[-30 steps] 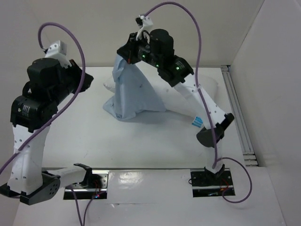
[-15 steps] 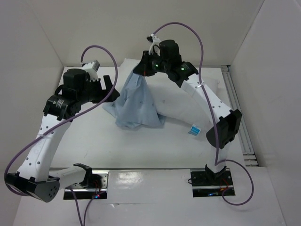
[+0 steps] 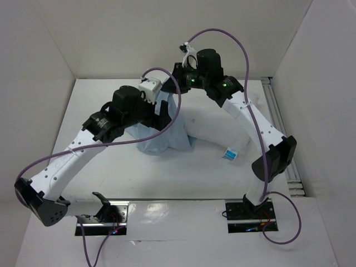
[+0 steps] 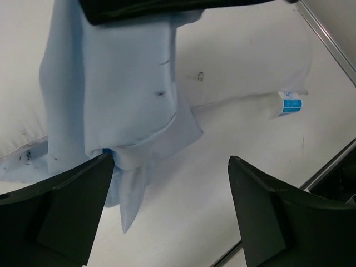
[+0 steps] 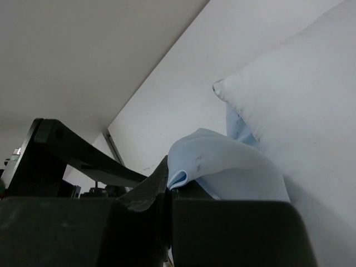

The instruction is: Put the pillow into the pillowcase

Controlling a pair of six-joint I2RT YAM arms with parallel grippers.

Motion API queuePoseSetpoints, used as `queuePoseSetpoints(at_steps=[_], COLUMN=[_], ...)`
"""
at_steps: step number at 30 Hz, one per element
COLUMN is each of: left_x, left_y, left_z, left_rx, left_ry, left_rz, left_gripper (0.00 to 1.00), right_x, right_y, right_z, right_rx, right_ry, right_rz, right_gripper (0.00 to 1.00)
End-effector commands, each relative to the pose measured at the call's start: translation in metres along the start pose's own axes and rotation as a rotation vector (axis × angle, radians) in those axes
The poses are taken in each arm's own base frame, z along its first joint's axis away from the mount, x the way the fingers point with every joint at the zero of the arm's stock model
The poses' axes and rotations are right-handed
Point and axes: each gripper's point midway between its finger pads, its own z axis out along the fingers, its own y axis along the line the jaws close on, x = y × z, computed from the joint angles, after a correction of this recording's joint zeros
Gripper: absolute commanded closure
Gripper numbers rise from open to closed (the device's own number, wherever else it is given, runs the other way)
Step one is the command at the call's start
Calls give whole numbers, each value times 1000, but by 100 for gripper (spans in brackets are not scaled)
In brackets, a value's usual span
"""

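Left gripper nearer limp blue pillowcase

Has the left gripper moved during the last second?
Yes. The left gripper has moved rightward, away from the left wall, and is now at the hanging pillowcase.

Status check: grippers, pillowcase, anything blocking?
Right gripper shut on pillowcase, holding it up. Left gripper open, near the hanging cloth. Pillow flat on table, not in the case. Nothing blocking.
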Motion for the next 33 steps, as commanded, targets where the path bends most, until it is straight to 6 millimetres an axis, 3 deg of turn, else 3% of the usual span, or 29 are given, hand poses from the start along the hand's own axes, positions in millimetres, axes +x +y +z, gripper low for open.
queuePoseSetpoints(at_steps=[1, 5, 8, 9, 10, 11, 12, 13, 15, 16, 18, 19, 21, 22, 23, 24, 25, 26, 27, 28, 31, 33], left_x=[-32, -37, -40, -44, -46, -47, -55, -53, -60, -62, -65, -71, -77, -81, -84, -87, -91, -101, -99, -105, -112, -120], left_y=[-5, 3, 13, 16, 15, 19, 20, 20, 26, 28, 32, 33, 32, 33, 36, 34, 35, 35, 36, 40, 41, 42], left_z=[-2, 15, 23, 23, 25, 24, 18, 18, 9, 5, 3, -2, -6, -1, -1, 0, 1, -1, 6, 8, 7, 5], left_rx=[-32, -114, -159, -160, -159, -168, -165, -166, -159, -153, -139, -116, -83, -78, -78, -64, -61, -52, -55, -57, -55, -51], left_ry=[-117, -124, -129, -144, -146, -148, -171, -160, -184, -192, -206, -225, -236, -234, -238, -240, -243, -261, -244, -245, -248, -257], left_rz=[72, 87, 82, 75, 66, 62, 47, 39, 16, 13, -4, -20, -34, -47, -51, -49, -61, -60, -62, -66, -77, -77], left_gripper=[3, 5, 22, 31, 63, 82, 97, 100, 100, 100, 100, 100, 100, 100, 100, 100, 100, 100, 100, 100, 100, 100], right_x=[-12, -13, -10, -10, -13, -10, -16, -10, -7, -15, 0, -8, 11, 16, 40, 50, 62, 70, 99, 120, 144, 163], right_y=[18, 21, 21, 16, 14, 7, 1, -9, -24, -32, -56, -62, -82, -80, -84, -85, -82, -56, -57, -39, -25, 8], right_z=[-8, -9, -11, -14, -21, -21, -32, -35, -46, -65, -80, -103, -112, -120, -116, -114, -110, -100, -90, -77, -59, -44], right_rx=[-66, -80, -76, -65, -55, -42, -21, 3, 47, 82, 154, 185, 263, 280, 284, 294, 296, 241, 248, 222, 241, 200], right_ry=[-30, -33, -25, -27, -33, -27, -43, -28, -39, -78, -77, -122, -110, -113, -66, -56, -42, -46, -7, -1, -22, -22], right_rz=[-19, -14, -8, -4, 0, 9, 15, 35, 52, 53, 91, 91, 110, 91, 114, 115, 118, 83, 99, 96, 93, 51], right_gripper=[100, 100, 100, 100, 100, 100, 69, 42, 22, 12, 6, 4, 2, 2, 2, 2, 1, 1, 1, 1, 1, 1])
